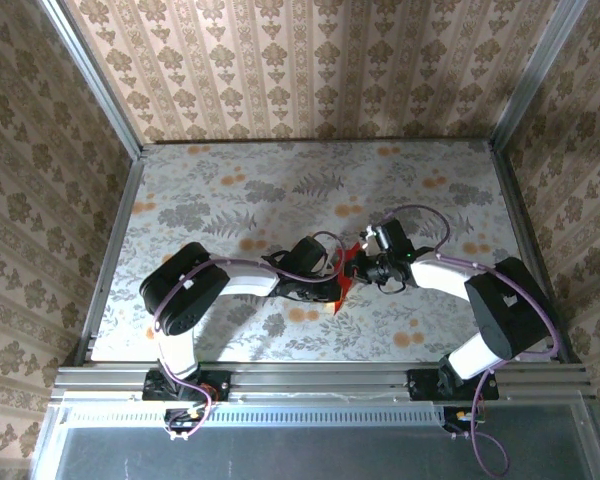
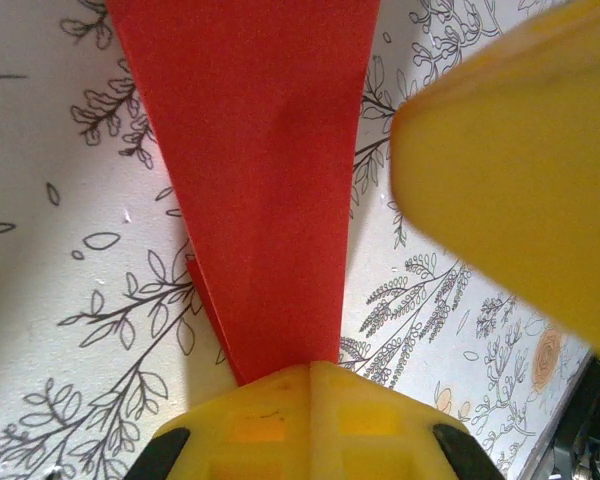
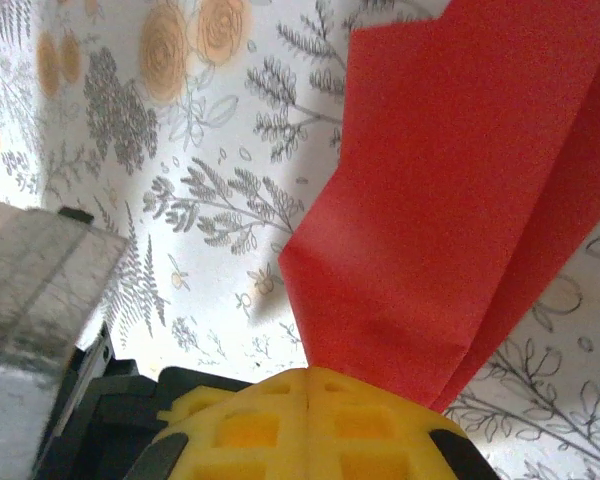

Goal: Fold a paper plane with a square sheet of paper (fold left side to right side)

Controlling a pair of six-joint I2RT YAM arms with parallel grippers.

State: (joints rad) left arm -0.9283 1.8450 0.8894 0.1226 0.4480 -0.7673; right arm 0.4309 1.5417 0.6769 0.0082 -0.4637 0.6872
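Red paper (image 2: 270, 180) in L fingers (image 2: 280, 420), R fingers (image 3: 300, 420)

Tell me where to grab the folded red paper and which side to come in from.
Take the folded red paper at its narrow, layered end, edge-on along the centre crease, as the left tool does; the right tool pinches it from the opposite side. Stacked folds likely hold firmer than the wide thin flaps, so come in from the ends, not from above.

One paper plane (image 2: 260, 170), seemingly; two pincers (image 2: 310, 372) (image 3: 310, 378).
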